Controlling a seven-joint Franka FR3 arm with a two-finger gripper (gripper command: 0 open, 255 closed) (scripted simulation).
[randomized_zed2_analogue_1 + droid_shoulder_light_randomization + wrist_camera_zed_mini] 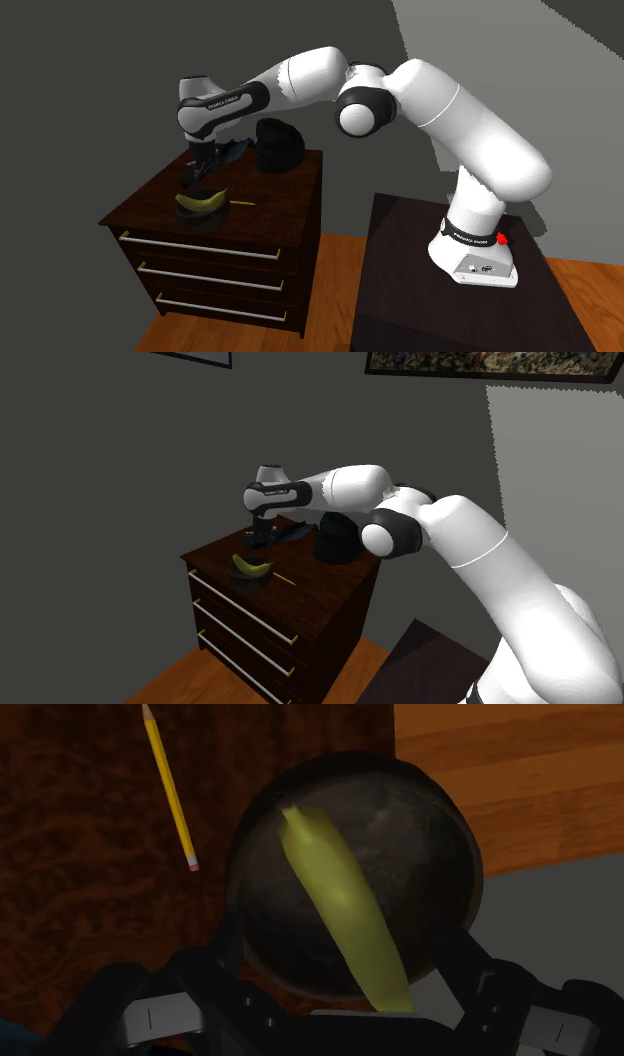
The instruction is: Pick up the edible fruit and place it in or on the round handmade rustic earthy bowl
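Gripper (340,949): right up close, black fingers (228,959) spread wide apart, nothing clasped between them, hovering over the bowl.
Bowl (430,834): round, dark and mottled. Seen along the hand it sits between the two fingers. It stands on the dresser top, near the drawer-side edge.
Banana (335,894): yellow-green, and it's in the bowl! It lies slantwise across it, one tip at the far rim, the other poking over the rim nearest the gripper.
Pencil (170,789): yellow with a pink eraser, flat on the top just beside the bowl and not touching. In the shoulder view it's at three o'clock from the bowl.
Dresser (300,614): dark wood, three drawers with pale bar handles.
Black lump (335,542): bag-like, farther back on the top, at two o'clock from the bowl in the shoulder view.
Bluish thing (291,534): dark and flat, between lump and gripper. What it is, I can't tell.
Arm (300,80): white with dark joints, stretched from the stand across to the dresser. The hand points down at twelve o'clock from the bowl in both exterior views.
Stand (420,300): dark box, at three o'clock from the dresser in the second exterior view, close beside it.
Floor (500,774): wood planks.
Walls (100,472): grey, with picture frames (480,362) along the shoulder view's upper edge.
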